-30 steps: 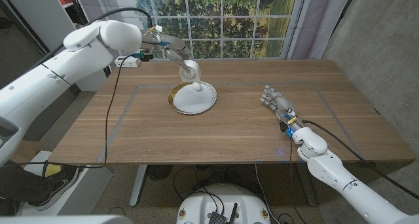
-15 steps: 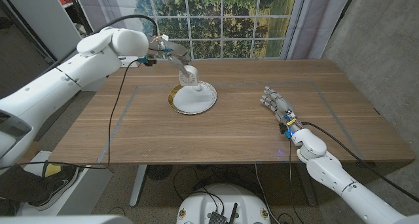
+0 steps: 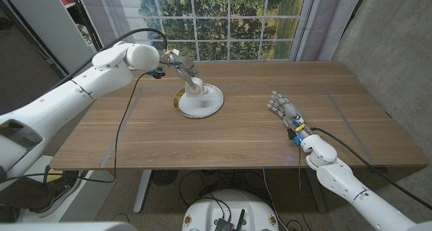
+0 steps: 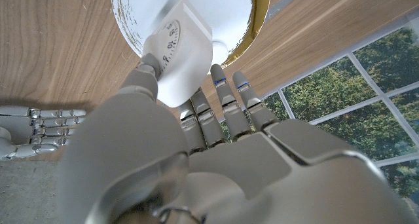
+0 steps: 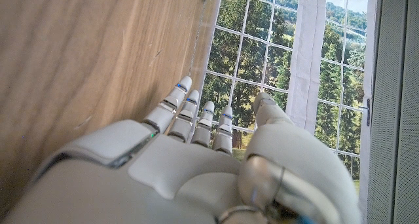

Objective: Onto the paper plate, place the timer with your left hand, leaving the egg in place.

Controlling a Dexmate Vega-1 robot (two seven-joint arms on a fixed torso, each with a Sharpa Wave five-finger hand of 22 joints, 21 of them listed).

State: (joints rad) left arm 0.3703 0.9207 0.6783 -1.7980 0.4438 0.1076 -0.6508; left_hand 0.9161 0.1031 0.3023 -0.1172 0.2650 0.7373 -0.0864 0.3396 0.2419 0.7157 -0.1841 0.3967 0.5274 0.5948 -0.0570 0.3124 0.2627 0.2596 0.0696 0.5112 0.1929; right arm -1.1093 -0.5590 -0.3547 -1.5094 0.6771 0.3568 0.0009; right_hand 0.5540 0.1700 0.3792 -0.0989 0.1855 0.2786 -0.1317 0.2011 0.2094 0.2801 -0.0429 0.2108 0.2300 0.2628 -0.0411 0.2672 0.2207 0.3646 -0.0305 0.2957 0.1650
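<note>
Lowered since a second earlier, the left robot hand [image 3: 184,72] had carried the timer [image 3: 195,88] down and toward the far edge of the paper plate [image 3: 200,101], which lay near the worktop's [image 3: 223,136] far edge, left of centre. Thumb and fingers pinched the white timer, whose dial showed in the left wrist view [image 4: 180,50], just above the plate's surface or touching it; I could not tell which. A white egg was visible on the plate. Placing seemed nearly done: next would be to set it down, release, and withdraw. By the near right edge waited the right robot hand [image 3: 287,110], fingers extended, holding nothing
</note>
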